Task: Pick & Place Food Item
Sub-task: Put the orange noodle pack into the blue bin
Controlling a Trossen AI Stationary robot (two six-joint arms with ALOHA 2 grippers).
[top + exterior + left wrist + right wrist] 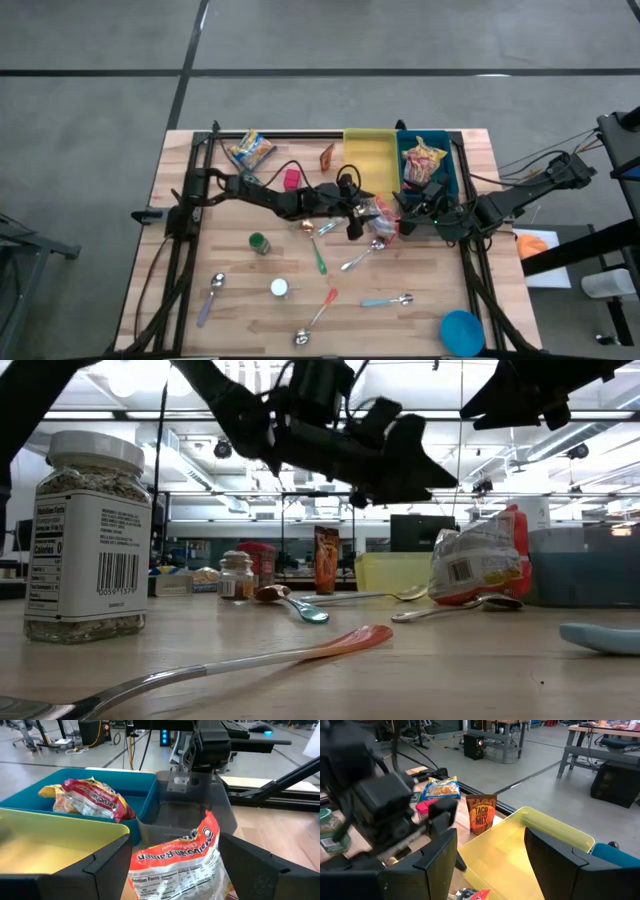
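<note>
The ramen packet (383, 212), orange and white, rests by its lower edge on the table in the middle (478, 568), just in front of the yellow bin (369, 160) and the blue bin (445, 175). My left gripper (358, 218) hangs open a little above and to the left of it (400, 465). In the left wrist view the packet (175, 860) shows between and beyond the two spread fingers. My right gripper (415, 214) stands open on the packet's right, raised (530, 395), with nothing between its fingers (495, 865). A second snack packet (90, 800) lies in the blue bin.
Several spoons (360, 258) lie scattered across the near half of the table. A spice jar (90, 535) stands near the front, a green-lidded jar (259, 243) at the left, and a blue bowl (461, 331) at the near right. A taco mix pouch (481, 812) and a snack bag (249, 150) sit at the far side.
</note>
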